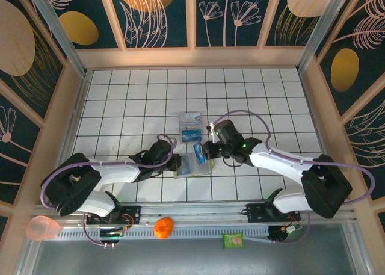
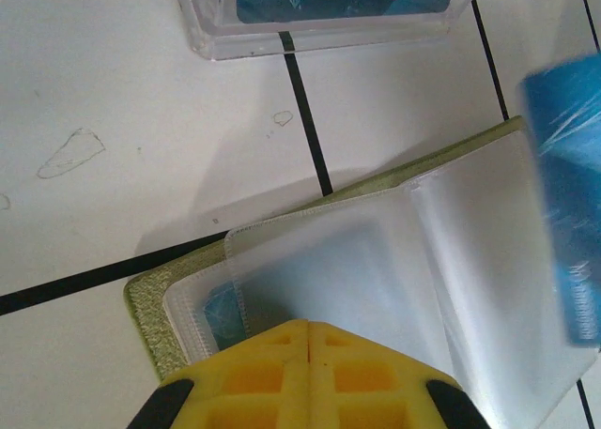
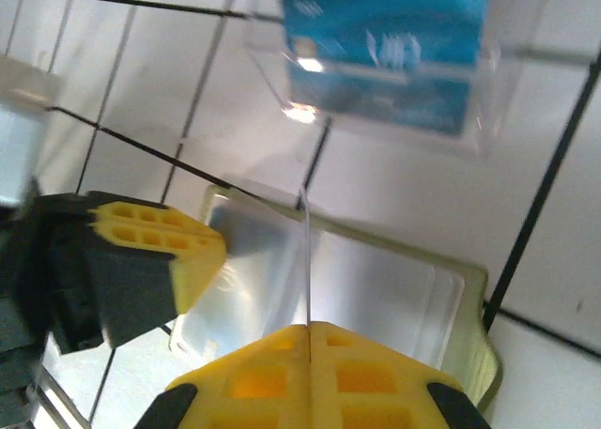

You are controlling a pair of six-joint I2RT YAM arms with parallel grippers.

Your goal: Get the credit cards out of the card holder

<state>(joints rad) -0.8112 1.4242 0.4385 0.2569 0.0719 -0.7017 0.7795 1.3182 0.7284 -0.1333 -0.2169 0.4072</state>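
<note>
Plastic, thin, stiff and light, 1 blue credit card (image 1: 199,151) stands on edge just above the open card holder (image 1: 195,168) on the counter. It is apparently pinched at its upper end by the right claw (image 3: 308,330), pressed together. Slick faces could let it pivot, so a flat grip suits. The left claw (image 2: 308,328), pressed together, bears on the holder's floppy clear sleeves (image 2: 376,279).
</note>
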